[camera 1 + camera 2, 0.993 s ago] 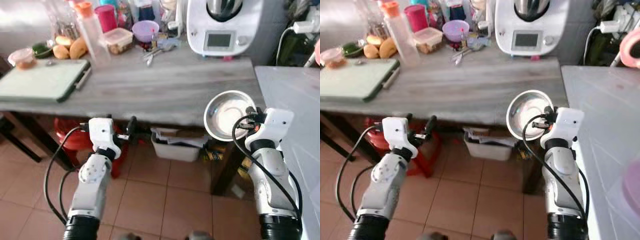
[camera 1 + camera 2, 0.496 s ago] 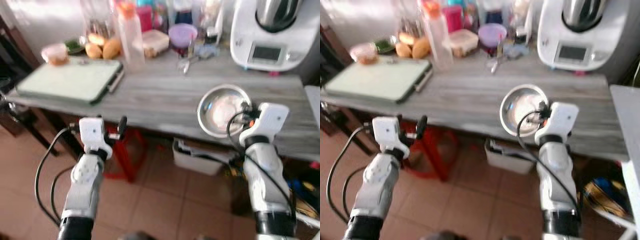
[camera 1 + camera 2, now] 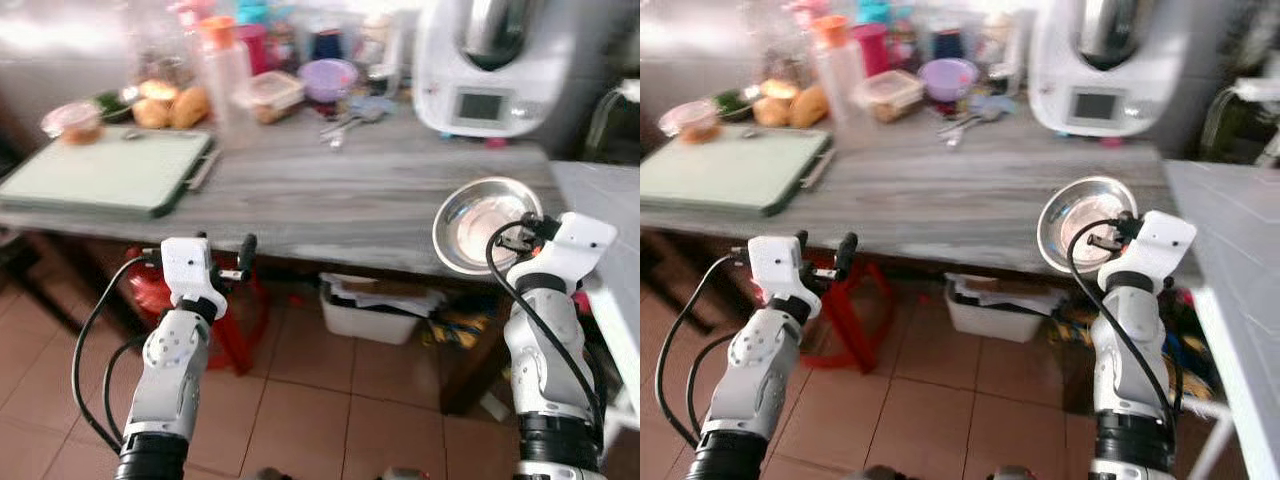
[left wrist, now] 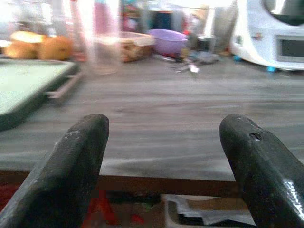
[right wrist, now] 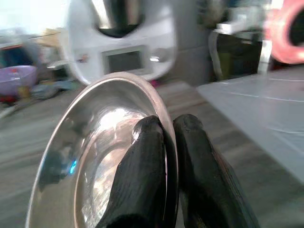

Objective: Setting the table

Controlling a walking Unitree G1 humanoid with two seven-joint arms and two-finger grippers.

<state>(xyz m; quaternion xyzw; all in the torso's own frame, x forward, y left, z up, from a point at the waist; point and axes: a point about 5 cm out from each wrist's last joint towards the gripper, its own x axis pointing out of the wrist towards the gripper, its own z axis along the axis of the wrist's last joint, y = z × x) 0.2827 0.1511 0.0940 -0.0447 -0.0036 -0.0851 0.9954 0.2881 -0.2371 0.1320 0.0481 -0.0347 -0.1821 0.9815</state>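
We are pinching the steel bowl [image 5: 99, 156] by its thin rim between the closed right gripper [image 5: 168, 142] jaws, tilted above the counter [image 3: 330, 195] edge, likely light, rigid, slippery, while the left gripper [image 4: 161, 156] is hanging wide open, empty.

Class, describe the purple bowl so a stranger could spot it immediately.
Start at the grey wooden counter and look along its cluttered back edge, left of the white kitchen machine. The purple bowl sits there, beside a clear lidded food box; nothing else nearby is purple.
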